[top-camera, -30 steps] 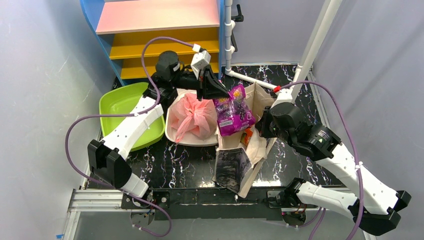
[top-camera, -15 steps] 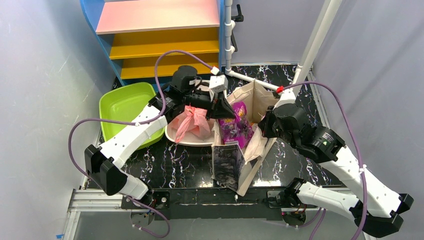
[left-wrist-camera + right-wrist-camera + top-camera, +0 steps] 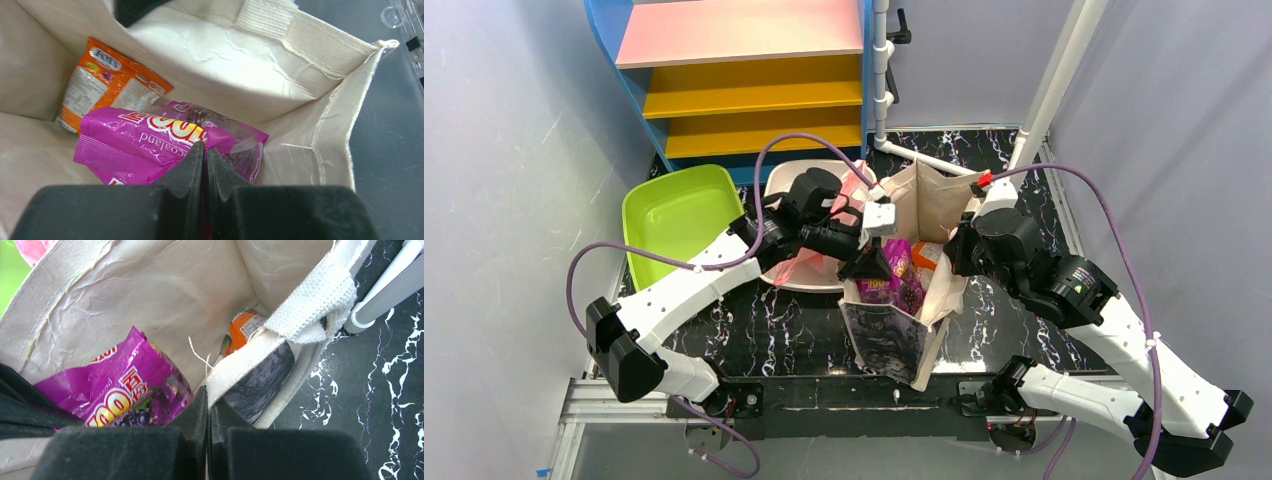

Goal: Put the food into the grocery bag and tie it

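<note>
My left gripper [image 3: 871, 268] [image 3: 204, 145] is shut on a purple snack packet [image 3: 135, 145] and holds it low inside the beige canvas tote [image 3: 924, 195]. An orange snack packet [image 3: 107, 75] lies at the tote's bottom. My right gripper [image 3: 954, 262] [image 3: 207, 390] is shut on the tote's right rim beside its webbing handle [image 3: 310, 310]. The pink plastic grocery bag [image 3: 856, 180] lies bunched on a white plate [image 3: 776, 185], mostly hidden behind my left arm. The round orange fruit, the cabbage-like vegetable and the small produce pieces are out of view.
A lime green tray [image 3: 674, 210] lies at the left on the black marbled table. A blue, pink and yellow shelf [image 3: 744, 80] stands at the back. A white pipe frame [image 3: 1054, 70] rises behind the tote at the right.
My left gripper has carried the purple packet forward and down into the tote. The tote's mouth now stands more upright. The right gripper has kept its hold.
</note>
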Controlling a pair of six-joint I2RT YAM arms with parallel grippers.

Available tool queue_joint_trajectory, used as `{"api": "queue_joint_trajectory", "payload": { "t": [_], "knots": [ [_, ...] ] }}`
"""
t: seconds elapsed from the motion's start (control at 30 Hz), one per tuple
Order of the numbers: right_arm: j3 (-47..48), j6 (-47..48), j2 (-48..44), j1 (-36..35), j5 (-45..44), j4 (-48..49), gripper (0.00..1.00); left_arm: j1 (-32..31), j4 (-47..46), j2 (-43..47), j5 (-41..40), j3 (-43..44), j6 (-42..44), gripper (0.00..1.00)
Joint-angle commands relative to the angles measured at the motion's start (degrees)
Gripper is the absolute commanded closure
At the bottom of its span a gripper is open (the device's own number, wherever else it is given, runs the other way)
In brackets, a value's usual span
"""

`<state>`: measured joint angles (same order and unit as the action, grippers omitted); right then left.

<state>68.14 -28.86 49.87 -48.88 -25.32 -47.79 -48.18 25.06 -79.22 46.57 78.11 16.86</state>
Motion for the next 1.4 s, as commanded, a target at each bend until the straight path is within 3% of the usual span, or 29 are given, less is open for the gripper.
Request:
{"api": "queue_joint_trajectory", "payload": {
  "t": [0.0, 0.37, 0.47, 0.6, 0.73, 0.87, 1.1, 1.37],
  "knots": [
    [1.14, 1.53, -0.59, -0.07, -3.78, 6.57, 0.99, -3.39, 1.40, 3.86, 1.60, -2.00, -0.54, 1.00],
    [0.69, 1.70, 0.25, 0.02, -4.82, 7.14, 0.99, -6.59, 5.66, 4.72, -0.31, -3.94, -0.46, 1.00],
    [1.42, 1.76, 1.39, 0.01, -4.85, 7.19, 0.99, -7.00, 5.81, 5.20, -1.61, -4.39, -0.67, 0.84],
    [2.19, 1.01, 2.68, 0.01, -4.36, 6.79, 0.99, -7.10, 3.22, 6.75, -2.26, -5.73, -2.06, 0.41],
    [1.59, -0.78, 2.49, 0.03, -3.70, 6.39, 0.99, -7.19, 2.89, 7.75, -2.48, -5.47, -2.47, 0.17],
    [0.45, -1.39, 1.71, 0.01, -3.78, 6.64, 0.99, -7.24, 2.74, 8.97, -3.72, -5.01, -3.48, 0.02],
    [0.55, -1.42, 1.86, -0.01, -3.71, 6.12, 0.99, -7.19, -2.78, 14.38, -13.25, -7.21, -7.92, 0.02],
    [-0.86, -1.92, 1.31, 0.02, -3.32, 6.74, 0.99, -7.19, 1.08, 19.06, -31.04, -3.37, -10.85, 0.02]
  ]
}}
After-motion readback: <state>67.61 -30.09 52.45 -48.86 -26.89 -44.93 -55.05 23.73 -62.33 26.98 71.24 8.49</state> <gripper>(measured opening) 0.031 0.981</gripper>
